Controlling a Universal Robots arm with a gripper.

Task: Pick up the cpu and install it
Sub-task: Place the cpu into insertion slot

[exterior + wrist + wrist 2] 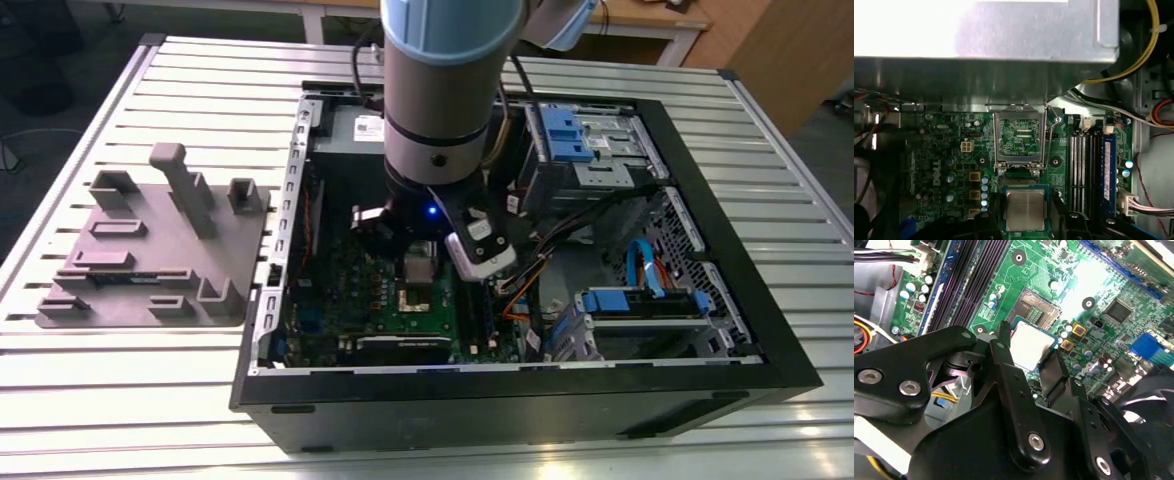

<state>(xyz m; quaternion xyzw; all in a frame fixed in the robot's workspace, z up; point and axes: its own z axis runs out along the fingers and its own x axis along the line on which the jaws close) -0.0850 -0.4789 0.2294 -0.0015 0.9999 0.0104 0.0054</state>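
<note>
Gripper (pixel 1025 214) was closed down onto the cpu (pixel 1025 209), with two fingers (pixel 1004 360) on opposite edges. The chip sat clear of the motherboard (pixel 944 150), just beside the one open socket (pixel 1020 137) and not in it. The first wrist view showed the raised load plate, with memory slots (pixel 1084 165) crowding one side of the socket and a metal box (pixel 1004 50) overhanging beyond. In the exterior view the arm (pixel 441 90) reached inside the case (pixel 534 400). One gray fixture tray (pixel 147 250) lay at 9 o'clock of the case, on the slatted table (pixel 134 400).

The arm (pixel 441 80) reaches down, jaws clamping the cpu (pixel 1025 209).
</note>
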